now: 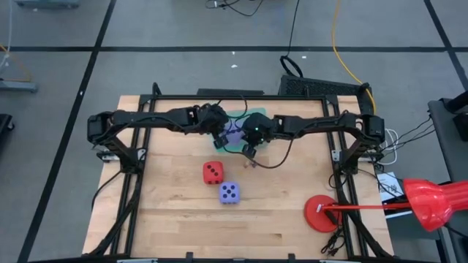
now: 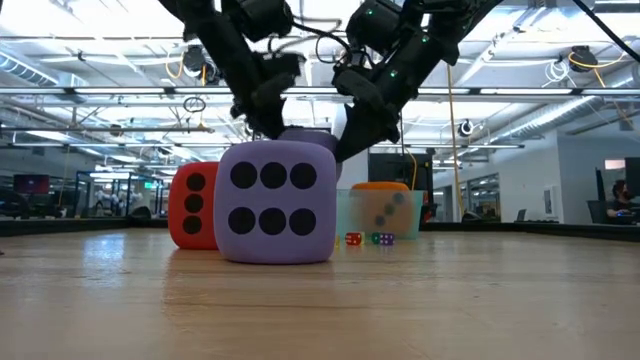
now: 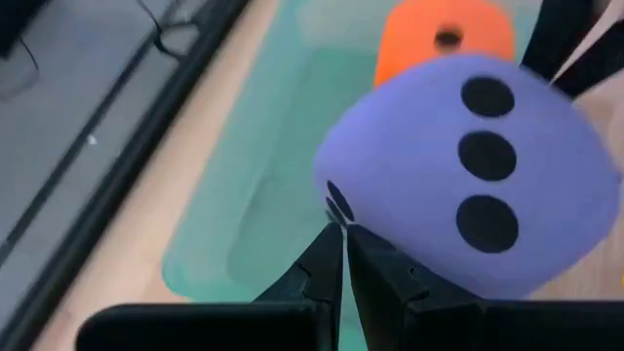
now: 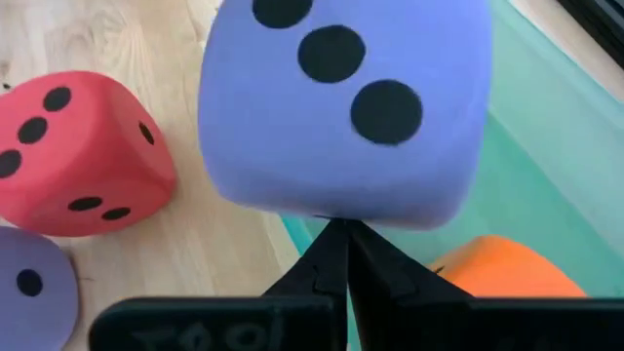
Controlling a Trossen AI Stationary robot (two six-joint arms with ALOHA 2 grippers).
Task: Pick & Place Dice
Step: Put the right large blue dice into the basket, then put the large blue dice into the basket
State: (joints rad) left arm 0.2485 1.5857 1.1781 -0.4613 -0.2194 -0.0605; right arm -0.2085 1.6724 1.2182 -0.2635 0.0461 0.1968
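We see four foam dice with dark pips. Red die sits on the counter mid-area, purple die just beside it toward the front edge, five pips up, six facing the low camera. Second purple die is held up over the green tray's edge, pinched at its corners between both tools, three-pip face toward each wrist camera. Orange die lies inside the tray, just beyond the held one.
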